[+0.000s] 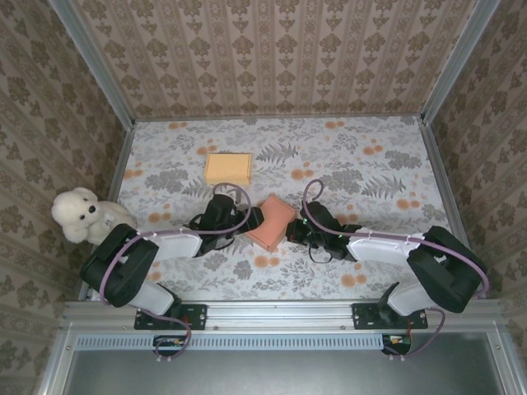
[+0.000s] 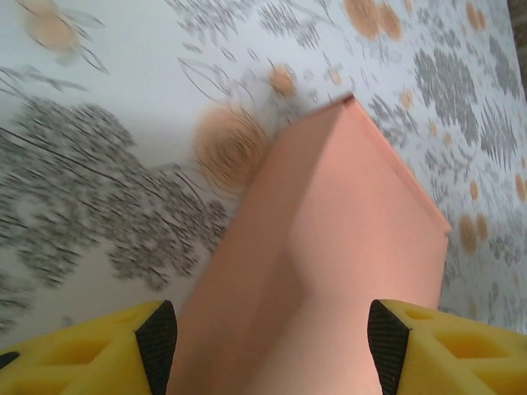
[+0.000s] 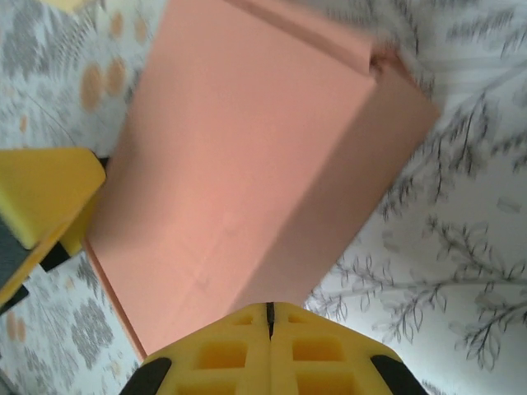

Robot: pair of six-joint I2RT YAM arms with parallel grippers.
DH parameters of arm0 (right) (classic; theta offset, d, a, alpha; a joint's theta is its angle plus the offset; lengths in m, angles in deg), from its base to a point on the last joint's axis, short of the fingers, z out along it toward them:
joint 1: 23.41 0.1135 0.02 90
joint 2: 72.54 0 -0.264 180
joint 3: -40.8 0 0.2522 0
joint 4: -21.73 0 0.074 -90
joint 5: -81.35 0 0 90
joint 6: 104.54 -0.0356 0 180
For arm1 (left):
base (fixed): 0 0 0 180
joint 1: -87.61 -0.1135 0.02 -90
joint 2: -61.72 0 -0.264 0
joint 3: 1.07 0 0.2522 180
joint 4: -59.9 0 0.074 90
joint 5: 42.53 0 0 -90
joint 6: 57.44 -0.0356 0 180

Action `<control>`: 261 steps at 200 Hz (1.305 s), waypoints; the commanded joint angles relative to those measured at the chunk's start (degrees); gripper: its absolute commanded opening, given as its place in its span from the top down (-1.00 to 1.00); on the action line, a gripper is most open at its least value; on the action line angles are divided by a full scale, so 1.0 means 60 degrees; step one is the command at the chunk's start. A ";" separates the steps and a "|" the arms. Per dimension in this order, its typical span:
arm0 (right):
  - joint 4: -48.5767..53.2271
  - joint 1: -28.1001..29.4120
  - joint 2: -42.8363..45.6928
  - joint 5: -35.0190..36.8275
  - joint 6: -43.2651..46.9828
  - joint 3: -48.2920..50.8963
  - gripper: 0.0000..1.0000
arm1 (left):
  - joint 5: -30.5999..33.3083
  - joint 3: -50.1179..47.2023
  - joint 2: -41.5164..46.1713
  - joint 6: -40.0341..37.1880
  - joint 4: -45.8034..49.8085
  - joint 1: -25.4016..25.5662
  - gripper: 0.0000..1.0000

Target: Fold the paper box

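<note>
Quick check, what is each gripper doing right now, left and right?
Left gripper: partly open around the pink box, one pad on each side.
Right gripper: shut, fingers pressed together, nothing seen between them.

Paper boxes counted: two, namely one salmon box [image 1: 272, 223] and one yellow box [image 1: 228, 169]. One white plush bear [image 1: 78, 216] was counted. Two robot arms were noted: left arm [image 1: 165, 244], right arm [image 1: 387, 244]. Two pincers were noted: left pincer [image 2: 272, 341], right pincer [image 3: 269, 325]. One floral counter [image 1: 370, 173] was recorded.
</note>
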 commanded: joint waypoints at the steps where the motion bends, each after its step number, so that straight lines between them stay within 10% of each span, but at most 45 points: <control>1: -0.0561 0.0250 -0.0417 -0.0518 -0.0412 0.0360 1.00 | 0.0431 0.0241 -0.0138 -0.0124 0.0215 0.0411 -0.32; 160: -0.3536 0.2129 -0.0515 0.1476 -0.3260 0.1201 1.00 | 0.3579 -0.0636 0.0092 0.2068 -0.1003 0.3333 -0.32; 261: -0.3922 0.3003 -0.1143 0.2620 -0.3604 0.0568 1.00 | 0.2962 0.0084 -0.0945 0.1762 -0.0894 0.2334 -0.31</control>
